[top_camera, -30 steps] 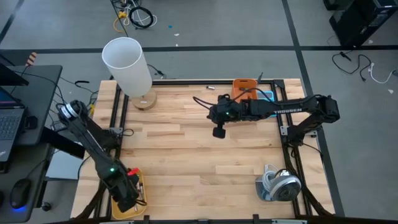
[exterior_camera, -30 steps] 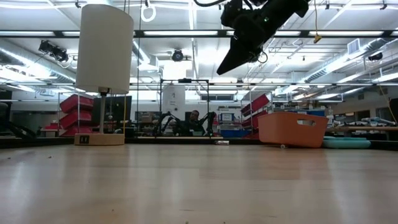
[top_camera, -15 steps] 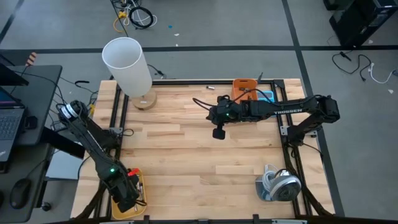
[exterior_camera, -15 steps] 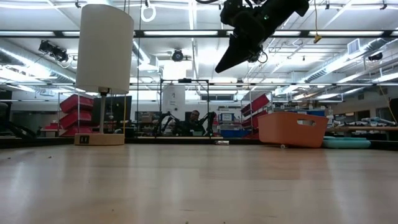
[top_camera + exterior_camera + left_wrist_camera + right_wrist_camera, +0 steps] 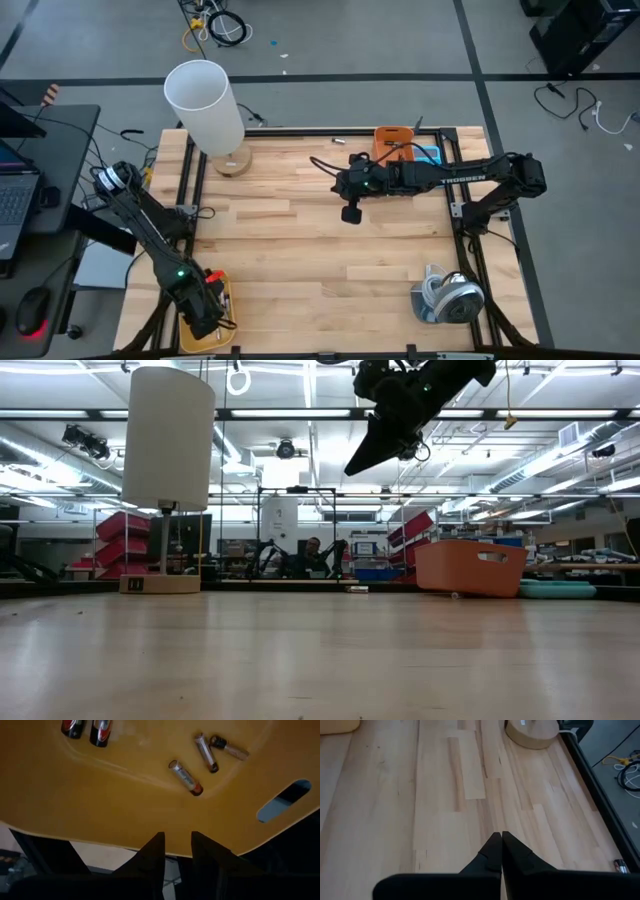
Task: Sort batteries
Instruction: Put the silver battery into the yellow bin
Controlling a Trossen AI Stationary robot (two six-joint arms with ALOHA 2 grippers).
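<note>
Several batteries lie on the floor of a yellow bin point(image 5: 100, 790) at the table's near left corner: one silvery cell with a red end point(image 5: 185, 778), two more point(image 5: 206, 752) beside it, and two dark ones point(image 5: 72, 726) farther along. My left gripper point(image 5: 177, 845) hangs open just over the bin point(image 5: 222, 300), nothing between its fingers. One stray battery point(image 5: 338, 139) lies at the table's far edge. My right gripper point(image 5: 498, 837) is shut and empty, high above the middle of the table point(image 5: 350, 213).
A white lamp point(image 5: 205, 105) on a wooden base stands at the far left. An orange bin point(image 5: 395, 140) with a teal thing beside it sits at the far edge. A grey object point(image 5: 448, 297) lies near the right corner. Bare wood point(image 5: 320, 250) lies between.
</note>
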